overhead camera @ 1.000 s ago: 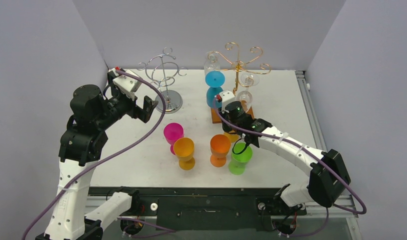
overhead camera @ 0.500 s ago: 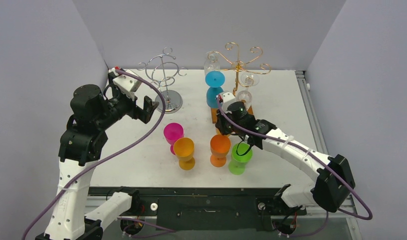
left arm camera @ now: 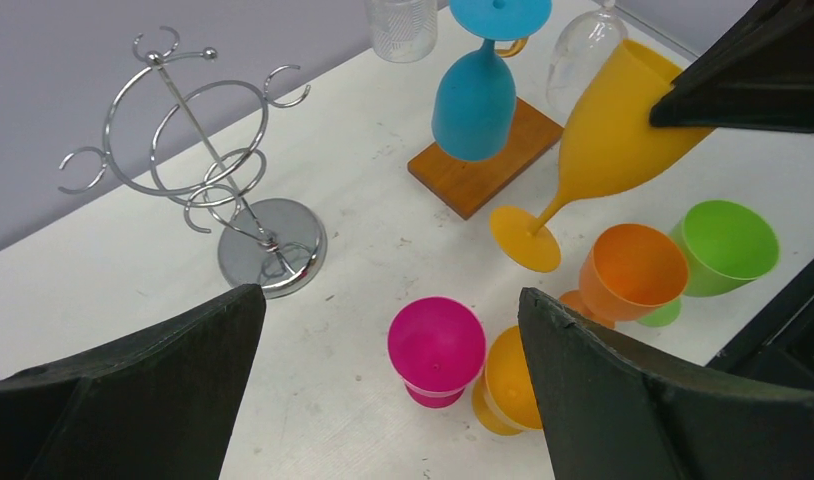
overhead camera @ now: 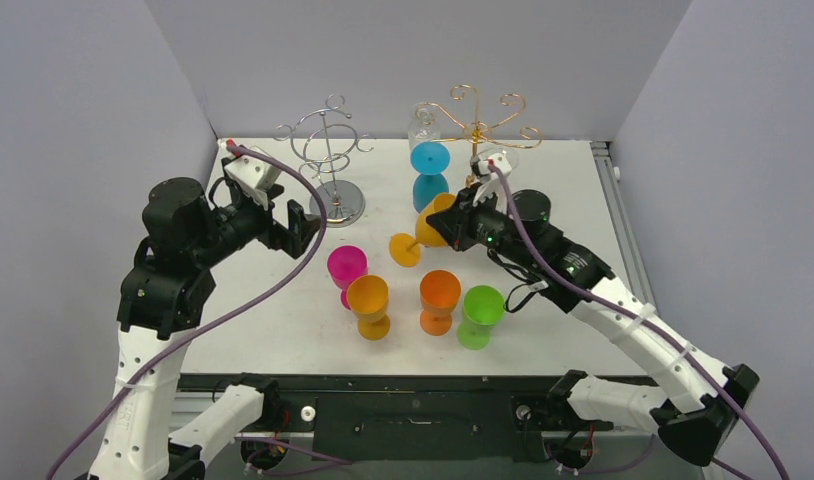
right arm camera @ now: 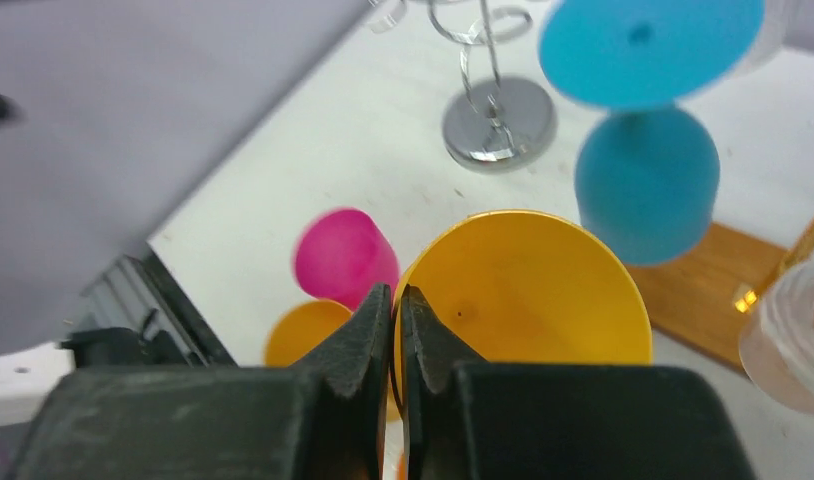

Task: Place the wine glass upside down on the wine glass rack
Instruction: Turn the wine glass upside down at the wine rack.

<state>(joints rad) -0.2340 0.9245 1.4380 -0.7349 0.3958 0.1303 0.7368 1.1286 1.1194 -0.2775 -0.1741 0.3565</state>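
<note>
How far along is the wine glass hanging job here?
Done: a blue glass hangs upside down on the copper rack. In hand: the right pincer is shut on the rim of a yellow glass, lifted off the table and tilted. Left: hanging it; pink glass, amber glass, orange glass and green glass wait on the table. Left pincer open, empty.

Bright, even light, soft shadows — right wrist view blurred only in the background.
</note>
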